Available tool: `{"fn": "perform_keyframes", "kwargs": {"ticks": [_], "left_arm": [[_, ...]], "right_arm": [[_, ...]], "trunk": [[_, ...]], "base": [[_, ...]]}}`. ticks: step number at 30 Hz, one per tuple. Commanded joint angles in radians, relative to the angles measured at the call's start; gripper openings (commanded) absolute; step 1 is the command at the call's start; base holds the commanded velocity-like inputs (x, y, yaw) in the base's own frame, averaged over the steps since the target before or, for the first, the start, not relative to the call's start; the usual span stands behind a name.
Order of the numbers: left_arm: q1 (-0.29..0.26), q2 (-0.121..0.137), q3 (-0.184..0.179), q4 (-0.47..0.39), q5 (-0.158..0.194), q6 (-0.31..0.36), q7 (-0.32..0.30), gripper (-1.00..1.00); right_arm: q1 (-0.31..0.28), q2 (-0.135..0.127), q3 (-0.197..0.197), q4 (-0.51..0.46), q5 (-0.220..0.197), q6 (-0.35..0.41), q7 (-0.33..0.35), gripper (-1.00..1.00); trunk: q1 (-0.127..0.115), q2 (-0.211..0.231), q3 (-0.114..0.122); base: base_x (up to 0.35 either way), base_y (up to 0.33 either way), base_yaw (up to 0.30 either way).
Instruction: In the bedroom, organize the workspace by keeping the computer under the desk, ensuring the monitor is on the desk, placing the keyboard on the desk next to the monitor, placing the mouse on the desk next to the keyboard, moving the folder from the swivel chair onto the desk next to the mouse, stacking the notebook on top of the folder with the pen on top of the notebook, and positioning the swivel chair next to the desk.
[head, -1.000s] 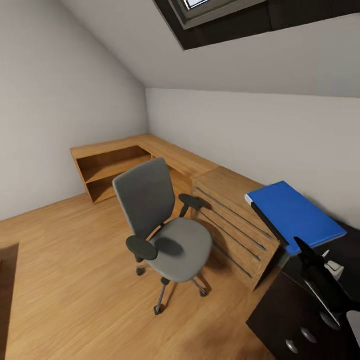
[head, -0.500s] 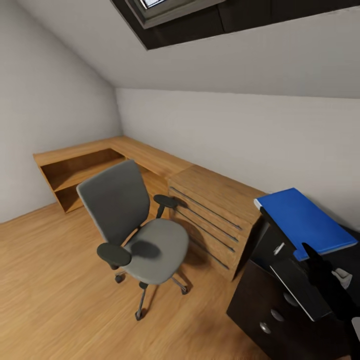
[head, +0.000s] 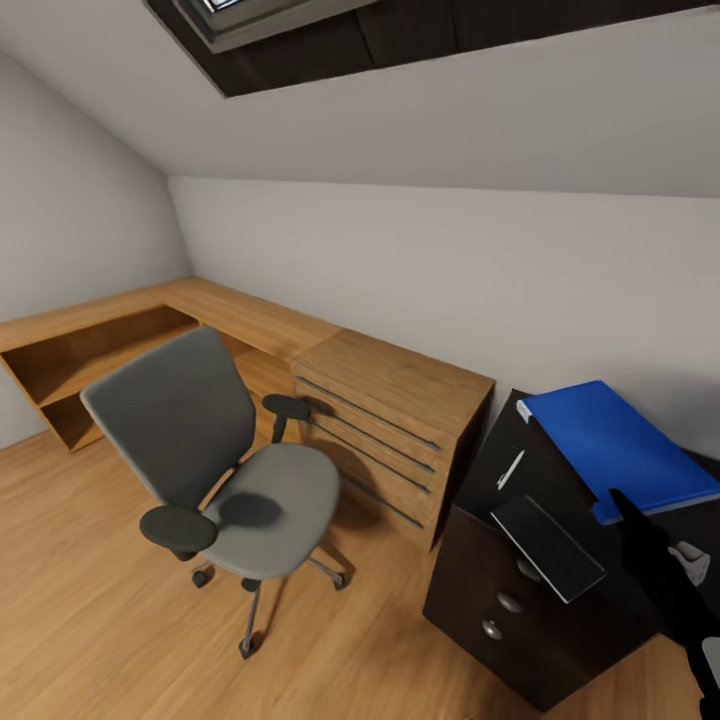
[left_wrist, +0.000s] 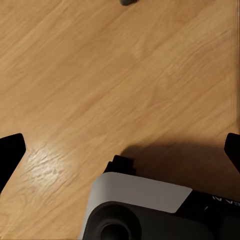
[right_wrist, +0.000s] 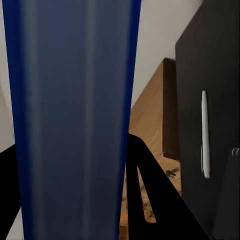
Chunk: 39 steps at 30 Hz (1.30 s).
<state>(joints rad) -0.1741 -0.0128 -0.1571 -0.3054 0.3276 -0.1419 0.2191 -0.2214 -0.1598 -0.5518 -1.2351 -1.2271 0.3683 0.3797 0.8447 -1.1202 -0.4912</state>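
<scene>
My right gripper (head: 628, 508) is shut on the bright blue folder (head: 612, 440), holding it tilted over the black desk (head: 483, 462) at the lower right. The right wrist view has the folder (right_wrist: 70, 110) running between the two black fingers (right_wrist: 145, 185). A white pen (head: 510, 468) and the grey notebook (head: 548, 548) lie apart on the desk top; the pen (right_wrist: 204, 134) also appears in the right wrist view. The grey swivel chair (head: 225, 480) stands on the floor to the left, seat bare. My left gripper (left_wrist: 120, 150) is open over the wood floor.
A light wooden chest (head: 390, 420) with bar handles stands between the chair and the desk. A low wooden shelf unit (head: 120, 335) runs along the walls at the left. The ceiling slopes low, with a skylight (head: 270, 25). My base (left_wrist: 145, 210) is below the left gripper.
The head camera has swung right, so chair and chest sit further left in the picture and the desk with pen and notebook has come into view. The folder stays in my right gripper.
</scene>
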Motion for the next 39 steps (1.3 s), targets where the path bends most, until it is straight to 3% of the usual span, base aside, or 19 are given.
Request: {"fn": "perform_keyframes", "kwargs": {"ticks": [1,39], "left_arm": [[-0.001,0.001,-0.009,0.0,0.008,-0.004,0.006,1.0],[-0.001,0.001,-0.007,0.0,0.008,-0.005,0.006,1.0]], "right_arm": [[-0.001,0.0,-0.002,0.0,-0.009,0.009,0.001,-1.0],[-0.001,-0.001,-0.003,0.0,-0.009,0.006,0.002,-1.0]], "trunk": [[0.0,-0.001,-0.001],[0.0,-0.001,-0.001]], "base": [[0.0,0.0,-0.295],[0.0,0.0,-0.3]]}}
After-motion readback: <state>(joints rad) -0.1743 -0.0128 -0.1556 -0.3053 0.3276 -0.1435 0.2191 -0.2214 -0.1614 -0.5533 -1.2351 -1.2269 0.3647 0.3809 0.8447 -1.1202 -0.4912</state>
